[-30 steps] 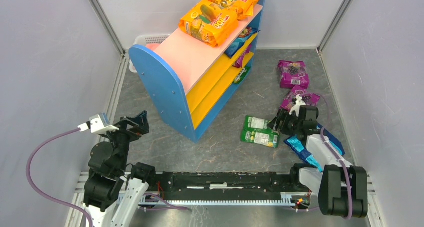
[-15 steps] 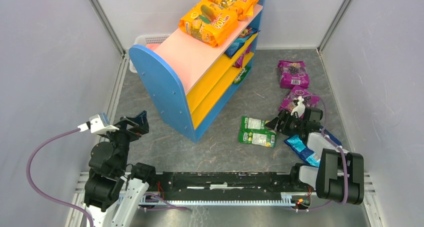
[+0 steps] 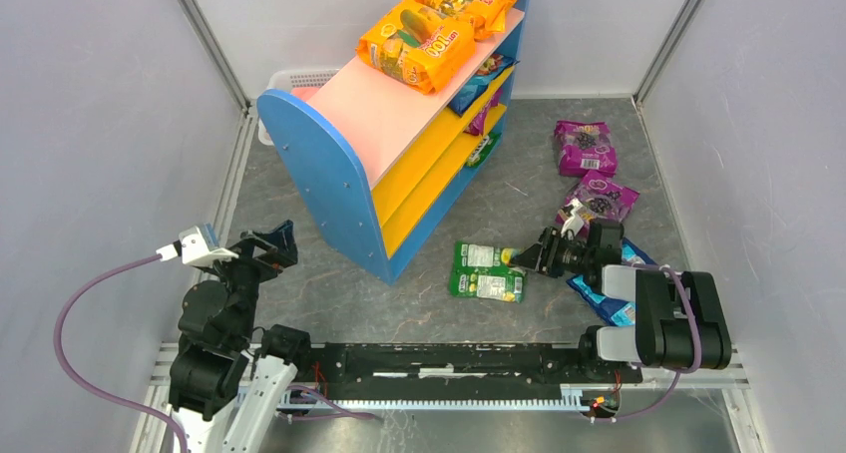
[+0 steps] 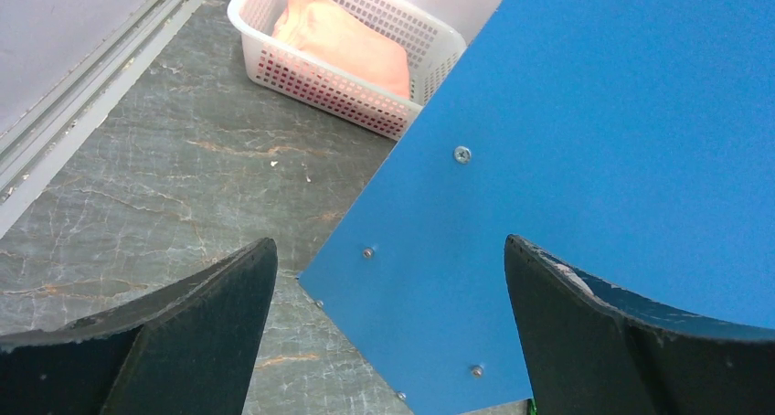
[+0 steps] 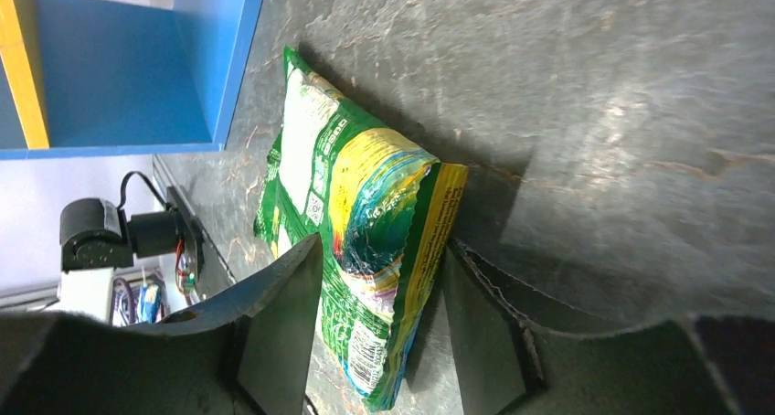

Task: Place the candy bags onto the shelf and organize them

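The right arm is stretched low; the right claw (image 5: 382,246) is seen closing on the green bag (image 5: 334,196); the left claw (image 4: 390,243) is opened wide.

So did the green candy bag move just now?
Yes. The green candy bag has slid left, closer to the near blue corner of the shelf, which stayed put. The right gripper is closing on its right edge.

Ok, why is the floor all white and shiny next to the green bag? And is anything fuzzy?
Right wrist view: light glare washes out the grey table beside the green bag, which is sharp and casts a dark shadow; the right fingers look soft. Left wrist view: the left fingers are dim and slightly blurred, the white basket crisp. Top view: even light, faint shadows.
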`<state>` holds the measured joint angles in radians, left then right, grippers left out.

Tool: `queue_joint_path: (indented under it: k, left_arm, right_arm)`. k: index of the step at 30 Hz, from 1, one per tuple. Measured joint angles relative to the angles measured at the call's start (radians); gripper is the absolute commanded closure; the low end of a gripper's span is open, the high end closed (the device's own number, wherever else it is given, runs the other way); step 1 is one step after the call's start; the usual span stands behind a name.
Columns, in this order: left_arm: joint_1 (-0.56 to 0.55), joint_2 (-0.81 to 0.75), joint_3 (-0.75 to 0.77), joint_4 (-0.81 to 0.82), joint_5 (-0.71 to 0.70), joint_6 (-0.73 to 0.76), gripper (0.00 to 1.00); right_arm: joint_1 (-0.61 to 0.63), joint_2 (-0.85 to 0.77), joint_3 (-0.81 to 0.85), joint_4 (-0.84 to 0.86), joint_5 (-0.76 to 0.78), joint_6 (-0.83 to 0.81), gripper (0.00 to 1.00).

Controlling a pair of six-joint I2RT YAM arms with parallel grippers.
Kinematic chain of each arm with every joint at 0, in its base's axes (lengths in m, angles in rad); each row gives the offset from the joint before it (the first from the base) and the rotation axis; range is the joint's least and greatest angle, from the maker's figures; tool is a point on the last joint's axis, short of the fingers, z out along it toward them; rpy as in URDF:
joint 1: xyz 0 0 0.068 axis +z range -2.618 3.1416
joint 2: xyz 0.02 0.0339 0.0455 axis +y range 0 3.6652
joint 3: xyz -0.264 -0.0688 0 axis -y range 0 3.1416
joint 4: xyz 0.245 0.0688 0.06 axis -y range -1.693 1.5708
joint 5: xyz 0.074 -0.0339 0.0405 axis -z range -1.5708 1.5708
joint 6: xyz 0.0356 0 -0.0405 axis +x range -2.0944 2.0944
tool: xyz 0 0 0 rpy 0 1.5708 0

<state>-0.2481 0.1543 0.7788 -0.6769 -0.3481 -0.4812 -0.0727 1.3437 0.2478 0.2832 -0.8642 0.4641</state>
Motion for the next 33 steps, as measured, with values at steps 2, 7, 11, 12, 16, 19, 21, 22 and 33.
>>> queue_joint_path:
  k: [2, 7, 11, 12, 16, 19, 21, 22, 33]
  left_arm:
    - [0.001, 0.001, 0.000, 0.000, 0.000, 0.000, 0.00]
    - [0.004, 0.003, 0.000, 0.000, 0.000, 0.000, 0.00]
    - [0.005, 0.004, 0.000, 0.000, 0.000, 0.000, 0.00]
    - [0.005, 0.004, 0.000, 0.000, 0.000, 0.000, 0.00]
    - [0.005, 0.005, 0.000, 0.000, 0.000, 0.000, 0.00]
    - [0.006, 0.005, 0.000, 0.000, 0.000, 0.000, 0.00]
    - [0.006, 0.005, 0.000, 0.000, 0.000, 0.000, 0.00]
    - [0.006, 0.005, 0.000, 0.000, 0.000, 0.000, 0.00]
    - [0.006, 0.005, 0.000, 0.000, 0.000, 0.000, 0.00]
  right_arm:
    - [0.020, 0.012, -0.001, 0.016, -0.006, 0.004, 0.44]
    - [0.098, 0.056, -0.008, 0.072, -0.014, 0.021, 0.60]
    - [0.139, 0.064, -0.044, 0.109, -0.011, 0.063, 0.75]
    - [0.143, 0.063, -0.050, 0.113, -0.006, 0.072, 0.79]
    - [0.154, 0.053, -0.054, 0.098, 0.021, 0.108, 0.94]
    - [0.160, 0.018, -0.053, 0.077, 0.034, 0.138, 0.99]
    - [0.161, -0.021, -0.053, 0.059, 0.039, 0.159, 0.99]
    - [0.163, -0.040, -0.052, 0.050, 0.042, 0.171, 1.00]
    - [0.210, -0.096, 0.112, 0.081, 0.092, 0.382, 1.00]
